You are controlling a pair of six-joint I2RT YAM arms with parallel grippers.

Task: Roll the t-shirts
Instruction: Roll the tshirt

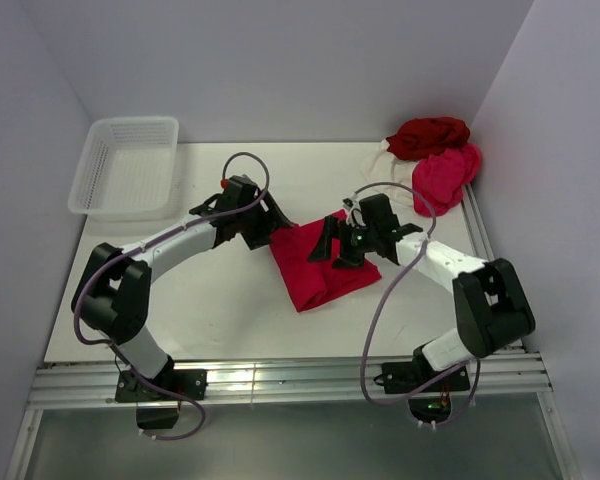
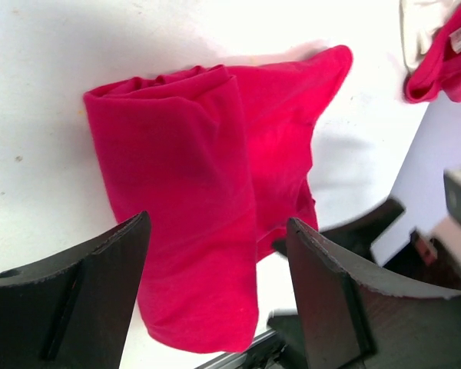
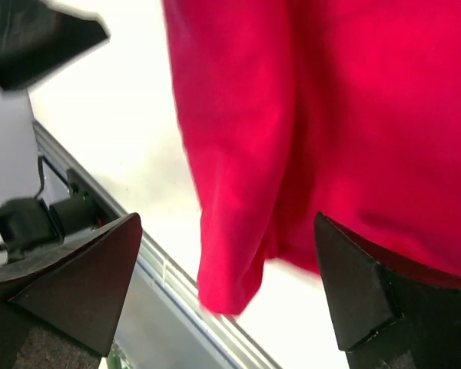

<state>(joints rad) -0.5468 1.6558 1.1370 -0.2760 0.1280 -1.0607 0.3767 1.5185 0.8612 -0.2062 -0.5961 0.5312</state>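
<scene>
A bright crimson t-shirt point(image 1: 315, 265) lies partly folded into a broad patch on the white table, between the two arms. My left gripper point(image 1: 270, 228) stands at its left edge, jaws open. In the left wrist view the shirt point(image 2: 207, 192) runs loose between and beyond the gripper point(image 2: 217, 223), and neither finger pinches cloth. My right gripper point(image 1: 340, 248) hovers over the shirt's middle, open wide. Under the right gripper point(image 3: 227, 223), the shirt's folded end point(image 3: 307, 115) lies free. Dark red point(image 1: 428, 135), pink point(image 1: 445, 175) and cream point(image 1: 380, 160) t-shirts are heaped at the back right.
A white mesh basket point(image 1: 128, 165) sits at the back left corner. The metal rail point(image 1: 280, 380) runs along the table's near edge, close to the shirt's near end point(image 3: 177, 284). Walls enclose the table on the left, back and right.
</scene>
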